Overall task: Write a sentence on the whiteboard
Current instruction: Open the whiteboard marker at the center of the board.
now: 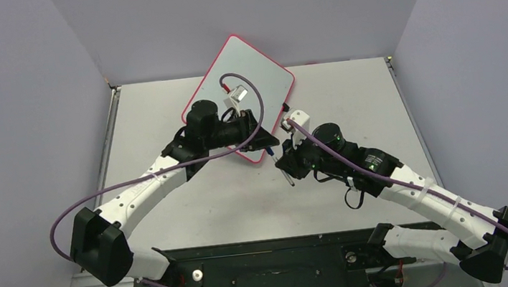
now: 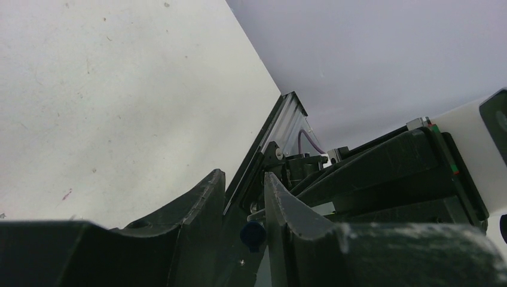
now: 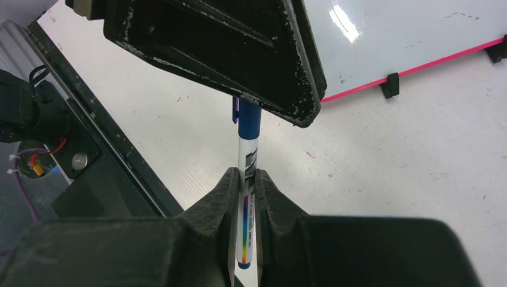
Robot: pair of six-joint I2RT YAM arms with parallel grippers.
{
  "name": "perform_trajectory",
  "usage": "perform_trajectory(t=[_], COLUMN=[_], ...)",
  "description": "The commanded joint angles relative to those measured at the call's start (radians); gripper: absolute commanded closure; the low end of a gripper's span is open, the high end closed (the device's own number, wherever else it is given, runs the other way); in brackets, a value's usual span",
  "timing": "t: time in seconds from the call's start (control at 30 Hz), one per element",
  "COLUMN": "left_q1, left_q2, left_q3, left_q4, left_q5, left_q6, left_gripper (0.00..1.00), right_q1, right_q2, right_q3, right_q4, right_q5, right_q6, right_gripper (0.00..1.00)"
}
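1. The whiteboard (image 1: 237, 55) sits at the table's (image 1: 348, 104) 12 o'clock, turned like a diamond with one corner toward 6. Its far corner shows against the back wall (image 1: 236, 8). I cannot tell whether it lies flat or leans.
2. No sentence shows on it. The surface is blank apart from faint smudges.
3. Just off the board's 6 o'clock corner, the right gripper (image 3: 247, 173) has its fingers clamped on the marker (image 3: 246, 158) at mid-barrel. The blue cap (image 3: 248, 122) points away, into the left gripper (image 2: 243, 179).
4. The left fingers stand narrowly apart with the cap between them. I cannot tell whether both pads touch it.
5. The step in hand looks like uncapping.
   - The left fingers should pinch the cap squarely, not the barrel.
   - The pull should run straight along the marker's axis while the right grip holds firm.
   - A skewed pull could twist the marker in the right fingers and spoil the writing angle.
6. Edges to mind are the red rim (image 3: 418, 67) and the two black clips (image 3: 390, 85) on the board's 4 o'clock side. They are near both grippers, so the pull should go away from them.
7. Open table lies at 3 and 9 o'clock. The side walls (image 1: 472, 53) bound it, and the left wrist overhangs the board's near corner, so it must clear off before writing.
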Motion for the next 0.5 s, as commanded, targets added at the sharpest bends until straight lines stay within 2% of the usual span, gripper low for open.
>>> perform_trajectory(t=[0.0,0.47], left_q1=[-0.004,-0.002], left_q2=[-0.013,-0.014], left_q3=[0.069,0.178], left_q4=[-0.019,-0.277], left_q5=[-0.02,-0.027], left_q6=[0.023,0.137], left_gripper=[0.72,0.71], right_q1=[0.008,0.01], right_q2=[-0.02,-0.004], right_q3=[0.008,0.014], right_q4=[0.023,0.031], right_q5=[0.026,0.086], right_q6=[-0.017,0.001], right_gripper=[1.0,1.0])
